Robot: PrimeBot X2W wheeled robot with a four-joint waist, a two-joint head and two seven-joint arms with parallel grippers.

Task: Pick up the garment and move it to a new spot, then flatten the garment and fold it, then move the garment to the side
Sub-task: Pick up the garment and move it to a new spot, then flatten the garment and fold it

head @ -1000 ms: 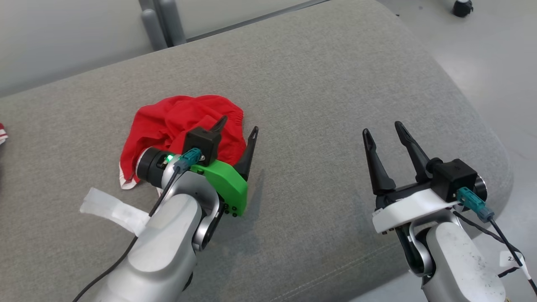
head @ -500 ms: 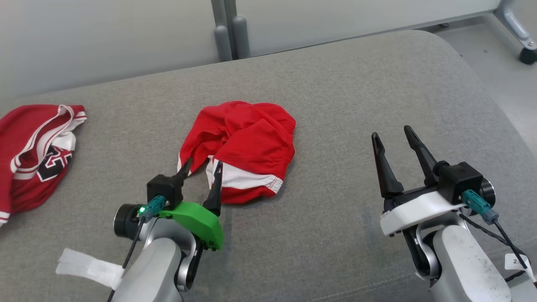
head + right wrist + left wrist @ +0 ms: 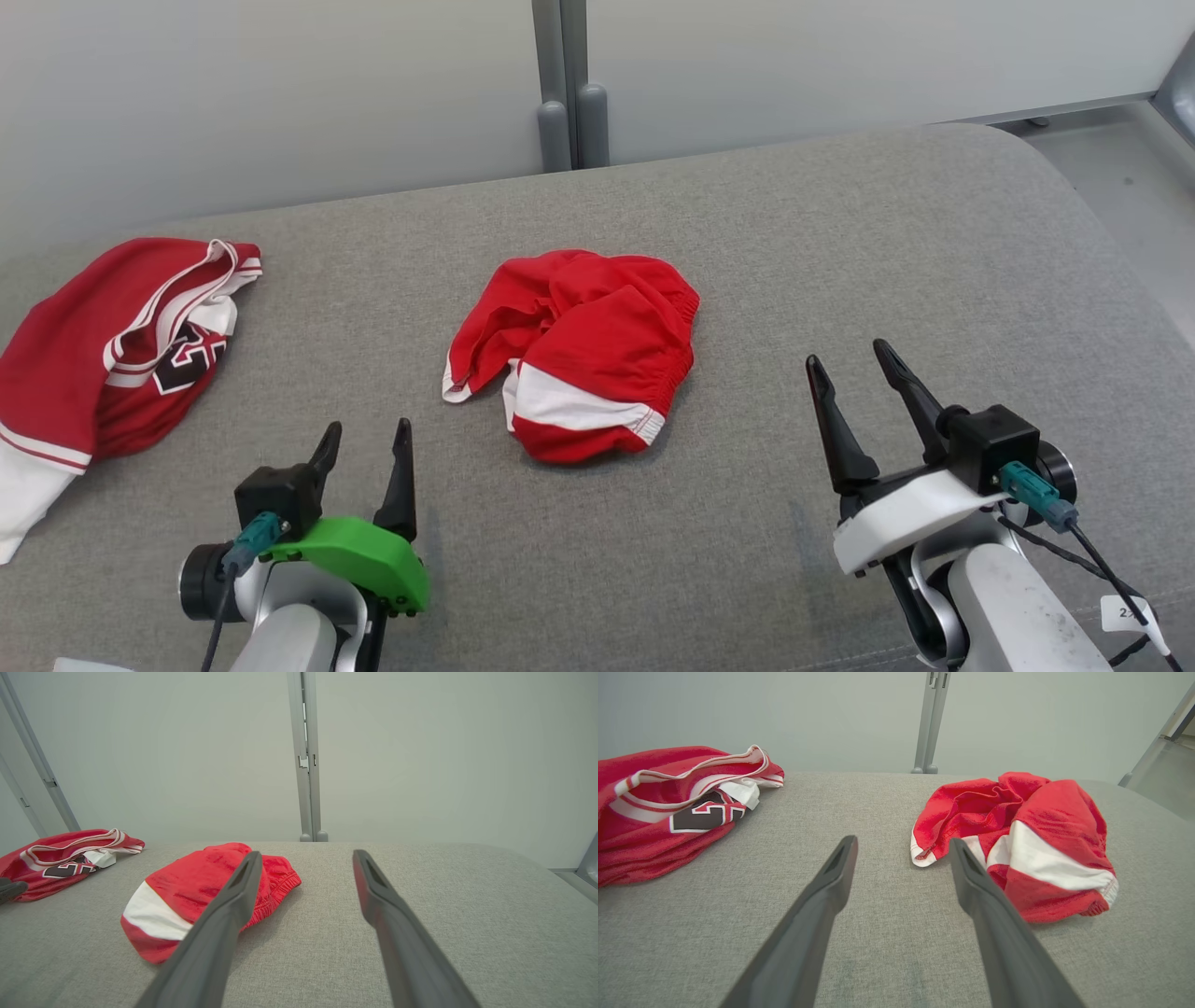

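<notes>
Your left end effector (image 3: 368,427) is sitting released at the lower left of the head view, its two dark fingers standing apart and gripping nothing. Your right end effector (image 3: 846,353) is likewise spreading its fingers wide at the lower right, with nothing between them. Both are pointing forward over the grey fabric cushion (image 3: 840,233), and neither is touching it. The garment, a pair of red shorts (image 3: 588,355) with a white band and an elastic waist, is lying crumpled near the middle of the cushion, ahead of and between the two end effectors and clear of both. It is sitting closer to the left one, up and to the right of those fingers. A red jersey (image 3: 103,345) with white trim and a dark number patch is lying bunched at the far left of the cushion, well apart from the shorts. Behind the cushion, a pale grey wall panel (image 3: 280,93) is rising, with a grey upright post (image 3: 565,84) standing against it.
</notes>
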